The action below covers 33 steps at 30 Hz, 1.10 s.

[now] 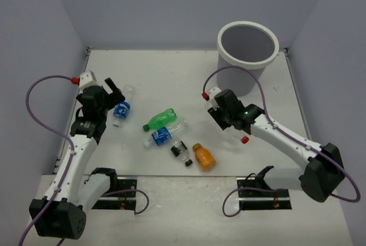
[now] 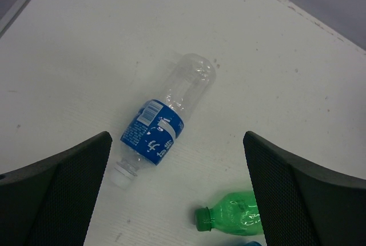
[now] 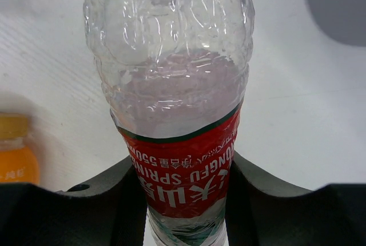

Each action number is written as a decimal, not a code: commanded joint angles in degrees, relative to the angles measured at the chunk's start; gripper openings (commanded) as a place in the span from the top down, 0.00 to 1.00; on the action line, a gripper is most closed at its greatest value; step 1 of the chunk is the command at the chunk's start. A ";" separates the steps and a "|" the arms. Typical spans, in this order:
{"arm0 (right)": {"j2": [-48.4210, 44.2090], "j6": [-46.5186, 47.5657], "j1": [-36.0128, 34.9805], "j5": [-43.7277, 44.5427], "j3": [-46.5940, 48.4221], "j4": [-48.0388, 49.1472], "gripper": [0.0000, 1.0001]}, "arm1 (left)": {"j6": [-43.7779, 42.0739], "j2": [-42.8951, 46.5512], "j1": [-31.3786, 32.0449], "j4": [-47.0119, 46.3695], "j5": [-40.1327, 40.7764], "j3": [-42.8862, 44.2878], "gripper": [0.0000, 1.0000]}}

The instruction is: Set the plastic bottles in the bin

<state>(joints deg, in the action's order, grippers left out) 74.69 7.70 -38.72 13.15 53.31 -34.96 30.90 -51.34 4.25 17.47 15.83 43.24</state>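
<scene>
Right wrist view showed the right tool [image 3: 183,200] clamped on the red-labelled bottle [image 3: 171,86]; left tool [image 2: 177,186] gaped above a blue-labelled bottle [image 2: 163,120]. 5 bottles [image 1: 159,120] lay on the tabletop [image 1: 171,77], bin [image 1: 248,27] seemingly empty.

My left gripper [image 1: 115,92] hangs over the table's left side, jaws spread wide. My right gripper [image 3: 183,180], further right, pinches the clear red-labelled plastic bottle [image 3: 171,68].

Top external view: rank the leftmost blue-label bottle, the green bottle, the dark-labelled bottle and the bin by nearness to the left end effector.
1. Leftmost blue-label bottle, right beside the left end effector.
2. Green bottle, mid-table.
3. Dark-labelled bottle, towards the front edge.
4. Bin, far right corner.
</scene>
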 commanded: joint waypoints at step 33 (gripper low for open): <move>24.62 -15.36 23.00 22.43 49.59 40.30 0.47 | 3.21 -0.06 -0.30 0.38 4.64 0.70 0.00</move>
<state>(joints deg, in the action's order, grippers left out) 100.76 -0.71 -17.21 32.93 104.20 3.18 33.45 -51.19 4.25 17.80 19.73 43.22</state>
